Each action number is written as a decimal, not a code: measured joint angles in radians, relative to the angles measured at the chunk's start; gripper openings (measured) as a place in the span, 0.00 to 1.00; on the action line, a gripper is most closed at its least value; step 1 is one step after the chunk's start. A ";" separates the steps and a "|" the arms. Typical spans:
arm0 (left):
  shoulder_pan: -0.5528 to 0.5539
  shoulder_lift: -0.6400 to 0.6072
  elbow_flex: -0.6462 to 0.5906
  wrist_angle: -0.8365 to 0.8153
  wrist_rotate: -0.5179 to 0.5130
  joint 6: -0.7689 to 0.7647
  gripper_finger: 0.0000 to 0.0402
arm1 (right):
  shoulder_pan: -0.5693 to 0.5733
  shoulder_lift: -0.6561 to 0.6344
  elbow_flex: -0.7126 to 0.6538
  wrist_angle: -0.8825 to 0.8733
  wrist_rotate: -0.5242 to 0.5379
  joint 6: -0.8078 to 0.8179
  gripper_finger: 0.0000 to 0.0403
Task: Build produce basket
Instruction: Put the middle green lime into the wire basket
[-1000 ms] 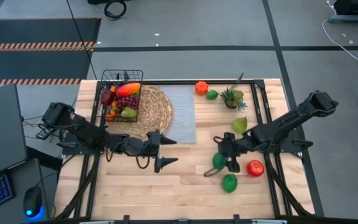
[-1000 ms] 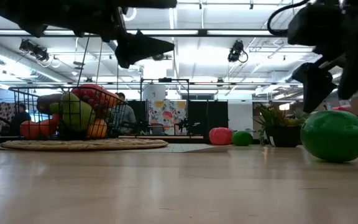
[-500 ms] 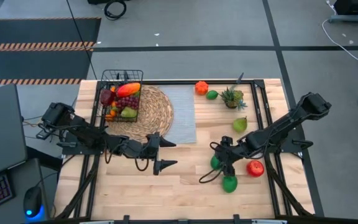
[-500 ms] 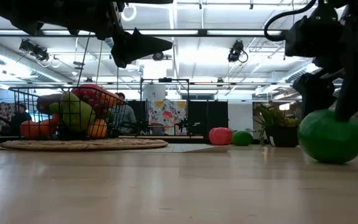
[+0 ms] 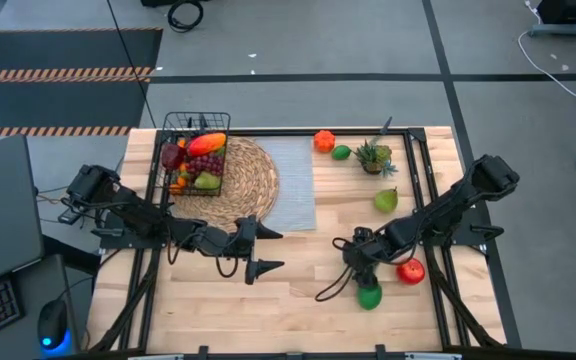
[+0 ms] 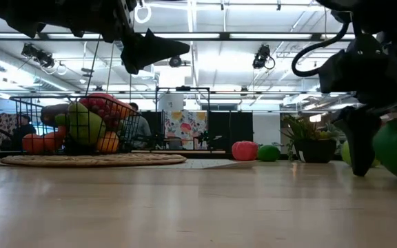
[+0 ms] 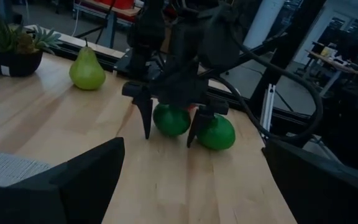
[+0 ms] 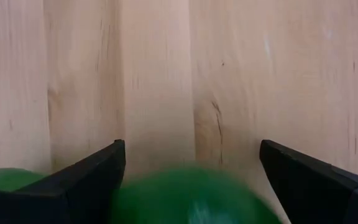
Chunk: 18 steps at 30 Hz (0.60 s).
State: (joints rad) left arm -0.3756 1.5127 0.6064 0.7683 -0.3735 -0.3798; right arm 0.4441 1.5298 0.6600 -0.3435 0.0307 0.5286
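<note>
Right gripper (image 5: 344, 282) over the limes, fingers spread wide

Filled basket (image 5: 194, 155) sits on the straw mat (image 5: 243, 180); left gripper (image 5: 261, 248) hovers open, empty; right fingers (image 7: 146, 112) straddle one green lime (image 7: 171, 120), not clamped.

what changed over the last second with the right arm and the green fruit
The right gripper moved toward the table's front edge and came down, open, astride a round green toy fruit, not yet gripped. A second green fruit lies beside it. The left gripper, the black wire basket and the red apple stayed put.
</note>
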 joint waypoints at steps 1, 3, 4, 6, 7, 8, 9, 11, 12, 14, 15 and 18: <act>0.000 0.000 0.000 -0.002 0.000 0.000 0.99 | -0.001 -0.009 0.000 -0.002 -0.002 0.003 0.93; 0.000 0.000 0.000 -0.004 0.000 0.000 0.99 | -0.001 -0.032 -0.004 -0.018 -0.014 0.006 0.93; 0.000 0.000 0.000 -0.004 0.000 0.000 0.99 | 0.000 -0.048 -0.008 -0.036 -0.024 0.005 0.93; 0.000 0.000 0.000 -0.004 0.000 0.000 0.99 | 0.000 -0.084 -0.009 -0.043 -0.028 -0.002 0.93; 0.000 0.000 0.000 -0.004 0.000 0.000 0.99 | 0.000 -0.103 -0.006 -0.052 -0.028 -0.003 0.93; 0.000 0.000 0.000 -0.004 0.000 0.000 0.99 | 0.000 -0.118 -0.005 -0.072 -0.025 -0.003 0.93; 0.000 0.000 0.000 -0.004 0.000 0.000 0.99 | -0.001 -0.129 -0.005 -0.098 -0.021 -0.003 0.93; 0.000 0.000 0.000 -0.004 0.000 -0.001 0.99 | -0.001 -0.142 -0.007 -0.138 -0.014 0.001 0.93; 0.000 0.000 0.000 -0.004 0.000 -0.001 0.99 | -0.001 -0.146 -0.007 -0.148 -0.014 0.008 0.93; 0.000 0.000 0.000 -0.004 0.000 -0.001 0.99 | -0.001 -0.142 -0.006 -0.168 -0.024 0.021 0.93; 0.000 0.000 0.000 -0.003 0.000 -0.001 0.99 | -0.001 -0.138 -0.006 -0.177 -0.035 0.023 0.93; 0.000 0.000 0.000 -0.003 0.000 -0.002 0.99 | 0.002 -0.128 -0.006 -0.186 -0.055 0.042 0.93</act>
State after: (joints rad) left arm -0.3752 1.5127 0.6064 0.7650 -0.3737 -0.3813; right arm 0.4458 1.4021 0.6544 -0.5299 -0.0239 0.5707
